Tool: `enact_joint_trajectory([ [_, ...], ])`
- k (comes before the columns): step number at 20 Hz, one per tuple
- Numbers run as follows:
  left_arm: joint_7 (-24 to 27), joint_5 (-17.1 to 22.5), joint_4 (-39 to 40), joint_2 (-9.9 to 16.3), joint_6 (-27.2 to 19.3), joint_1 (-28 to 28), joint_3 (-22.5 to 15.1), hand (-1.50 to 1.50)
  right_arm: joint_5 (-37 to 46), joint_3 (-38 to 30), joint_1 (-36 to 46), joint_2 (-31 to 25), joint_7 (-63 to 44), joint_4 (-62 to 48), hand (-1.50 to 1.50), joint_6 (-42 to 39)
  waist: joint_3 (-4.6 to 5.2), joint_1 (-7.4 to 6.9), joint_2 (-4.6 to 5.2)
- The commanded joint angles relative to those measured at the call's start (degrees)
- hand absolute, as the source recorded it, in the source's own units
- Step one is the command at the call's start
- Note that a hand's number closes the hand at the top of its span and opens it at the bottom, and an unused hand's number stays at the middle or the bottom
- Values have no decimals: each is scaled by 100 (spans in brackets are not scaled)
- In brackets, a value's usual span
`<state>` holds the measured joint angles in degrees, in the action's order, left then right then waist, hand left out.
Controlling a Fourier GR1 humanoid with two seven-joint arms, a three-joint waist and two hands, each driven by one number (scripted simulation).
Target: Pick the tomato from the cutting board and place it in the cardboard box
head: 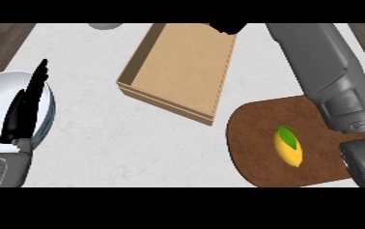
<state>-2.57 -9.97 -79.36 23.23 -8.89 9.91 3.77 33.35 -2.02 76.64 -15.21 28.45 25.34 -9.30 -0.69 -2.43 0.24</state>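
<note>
The open cardboard box lies at the middle top of the white counter, and what shows of its inside holds nothing. My right forearm reaches up the right side. Only a small black part of my right hand shows, above the box's far right corner, cut off by the view's top edge. No tomato is in sight, and whether that hand holds anything is hidden. On the brown cutting board at lower right lies a yellow fruit with a green leaf. My left hand rests open at the left edge, fingers up.
A white bowl sits at the left edge, partly behind my left hand. A grey round object peeks in at the top left. White counter stretches between the bowl, the box and the board.
</note>
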Motion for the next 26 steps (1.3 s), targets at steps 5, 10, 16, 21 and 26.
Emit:
enact_joint_trajectory([
  [5, -350, 162, 193, 149, 296, -42, 171, 0, -11, -119, 677, 862, -739, -755, 150, 206, 75, -133, 94],
  [10, -198, -127, 311, -130, 13, -25, -37, 0, 93, -148, 794, 1138, -875, -1134, 150, 673, 78, -177, 145],
  [16, -275, -98, 162, -47, 161, 114, -52, 0, 288, -107, 759, 1428, -1270, -1517, 150, 1442, 79, -315, 211],
  [21, -137, -84, 186, -138, 205, 77, -117, 0, 26, -374, 827, 1513, -1681, -1865, -150, 1090, 83, -405, 242],
  [26, -156, -191, 159, -190, 89, 64, -136, 0, -81, -483, 652, 1515, -1252, -1837, -150, 1095, 74, -417, 258],
])
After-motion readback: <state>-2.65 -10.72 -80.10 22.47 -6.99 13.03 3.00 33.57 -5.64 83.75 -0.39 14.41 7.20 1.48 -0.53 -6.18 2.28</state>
